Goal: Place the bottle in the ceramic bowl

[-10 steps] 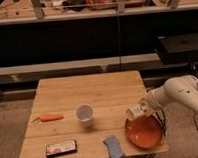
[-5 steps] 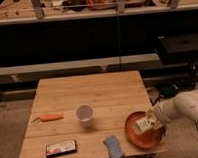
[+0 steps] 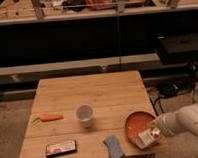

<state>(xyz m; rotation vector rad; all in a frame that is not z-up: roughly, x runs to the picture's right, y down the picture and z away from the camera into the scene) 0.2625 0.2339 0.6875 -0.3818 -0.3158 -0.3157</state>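
Over at the near right corner of the table, the gripper sits at the bowl's near rim with the bottle tipped over right there. Can't tell if the jaws are clamped on it. Bottle looks light and probably slick plastic (likely crushable), so I'd grab mid-body, gently. Ceramic bowl chips, so go easy.

From my seat, the gripper sits over the bowl at the table's right front corner — its tip lost behind the bottle. The arm runs off the right edge, and the bottle covers the bowl's near rim.
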